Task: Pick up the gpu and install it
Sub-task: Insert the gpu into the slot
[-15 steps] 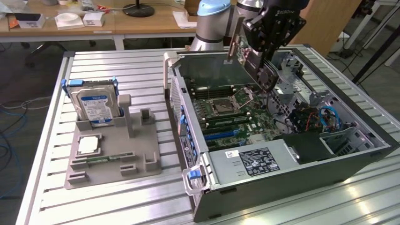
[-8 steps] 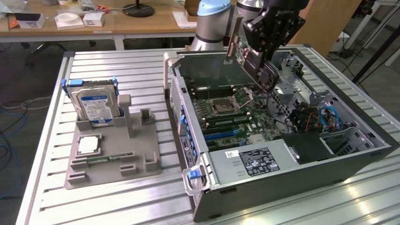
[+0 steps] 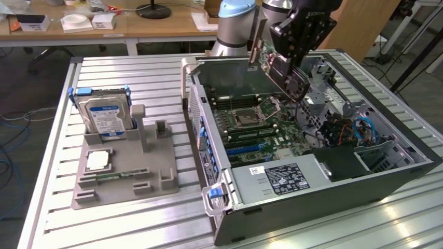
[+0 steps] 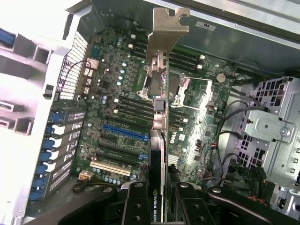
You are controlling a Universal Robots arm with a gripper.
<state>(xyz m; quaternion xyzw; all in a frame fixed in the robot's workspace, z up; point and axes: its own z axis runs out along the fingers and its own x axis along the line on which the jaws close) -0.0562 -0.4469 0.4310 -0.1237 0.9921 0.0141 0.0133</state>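
Arm [image 3: 235,23] comes in from the far side of the table, wrist bent down, gripper [image 3: 296,44] hanging over the open computer case [image 3: 332,202]. Jaws pinch the gpu [image 3: 282,75] across its two flat faces. In the wrist view the fingers [image 4: 136,204] sit either side of the card's near end. The gpu is in the air, on edge and tilted, above the motherboard [image 3: 263,129] near the case's far wall. It touches no slot, as far as the exterior view lets me judge.

The case lies on its side, panel off, on a slatted aluminium table [image 3: 104,223]. The power supply [image 3: 284,179] is at the near end, with blue cables [image 3: 363,129] on the exterior view's right. On the exterior view's left, a grey holder tray [image 3: 149,171] carries an upright hard drive [image 3: 104,118], a processor chip [image 3: 97,160] and a memory stick [image 3: 114,177]. Wooden desks [image 3: 173,26] stand behind.

The gpu is thin, with a dark face and a green board edge. Its silver end bracket [image 4: 166,28] with ports is at the end away from the gripper. NVIDIA lettering shows by the fingers.
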